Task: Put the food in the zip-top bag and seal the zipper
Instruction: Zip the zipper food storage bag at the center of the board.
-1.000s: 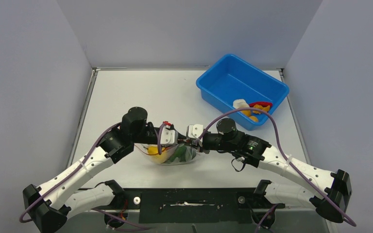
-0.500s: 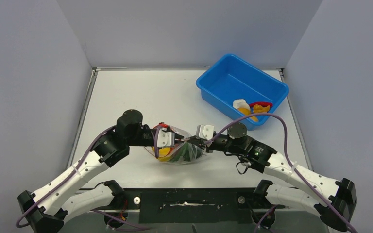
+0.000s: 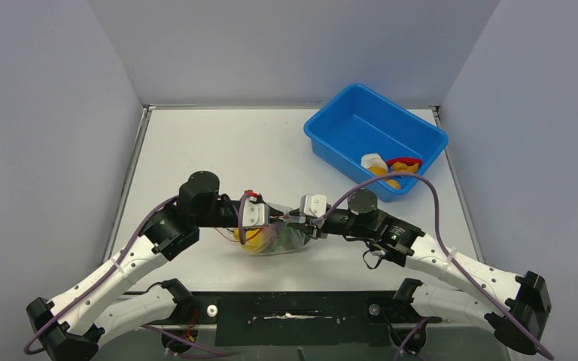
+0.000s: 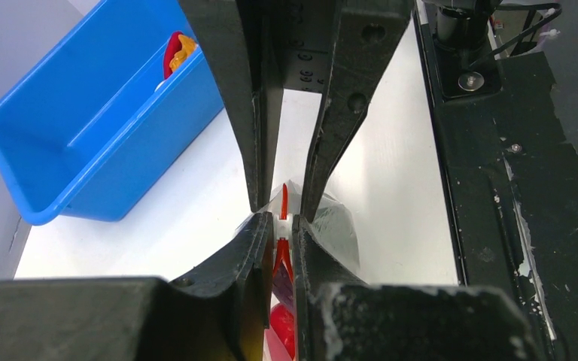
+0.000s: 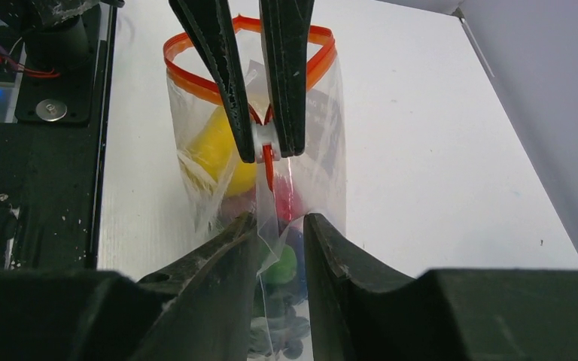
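Note:
The zip-top bag [image 3: 286,241] stands on the table between both arms, its clear film [image 5: 323,135] holding the food: a yellow piece [image 5: 214,147], a red ball [image 5: 286,199], a green piece [image 5: 282,263] and dark grapes [image 5: 282,331]. My left gripper [image 4: 284,226] is shut on the zipper [image 4: 283,197] at its white slider. Beyond that grip the orange zipper [image 5: 188,75] gapes in a loop. My right gripper [image 5: 280,222] faces the left one, open, with the bag's loose edge between its jaws, unpinched. From above, the left gripper [image 3: 272,219] and the right gripper [image 3: 295,219] nearly meet.
A blue tub [image 3: 376,139] stands at the back right with a few toy food pieces [image 3: 391,167] in its near corner. The black base plate [image 3: 293,312] runs along the near edge. Grey walls close in the table on three sides.
My right gripper has opened and let go of the bag's edge, shifting slightly left. The left gripper stayed at about the same height, still pinching the zipper.

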Motion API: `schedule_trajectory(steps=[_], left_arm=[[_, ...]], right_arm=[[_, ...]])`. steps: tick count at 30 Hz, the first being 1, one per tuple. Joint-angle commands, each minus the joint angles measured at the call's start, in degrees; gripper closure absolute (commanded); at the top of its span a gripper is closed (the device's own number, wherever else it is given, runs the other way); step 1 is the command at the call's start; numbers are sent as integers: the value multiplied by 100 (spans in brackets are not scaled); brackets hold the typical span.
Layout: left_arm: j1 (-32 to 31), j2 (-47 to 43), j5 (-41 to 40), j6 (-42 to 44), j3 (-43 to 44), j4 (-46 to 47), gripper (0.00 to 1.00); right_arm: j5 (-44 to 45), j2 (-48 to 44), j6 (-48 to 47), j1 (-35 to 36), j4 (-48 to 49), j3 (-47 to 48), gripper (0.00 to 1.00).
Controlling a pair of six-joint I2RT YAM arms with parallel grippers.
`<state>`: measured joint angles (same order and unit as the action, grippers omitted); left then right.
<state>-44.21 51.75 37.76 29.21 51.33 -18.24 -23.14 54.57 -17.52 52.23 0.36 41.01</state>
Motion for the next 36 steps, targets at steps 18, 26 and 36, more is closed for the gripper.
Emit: schedule_trajectory(steps=[18,26,36], left_arm=[[8,69,197,6,33,333,100],[10,-28,-215,28,86,-93,100],[17,-43,-691,45,31,-480,100]], right_arm=[[-278,537,-179,150,81,934,99],[-198,-46,159,140,720,440,100],[-162,-262,225,-86,716,265,100]])
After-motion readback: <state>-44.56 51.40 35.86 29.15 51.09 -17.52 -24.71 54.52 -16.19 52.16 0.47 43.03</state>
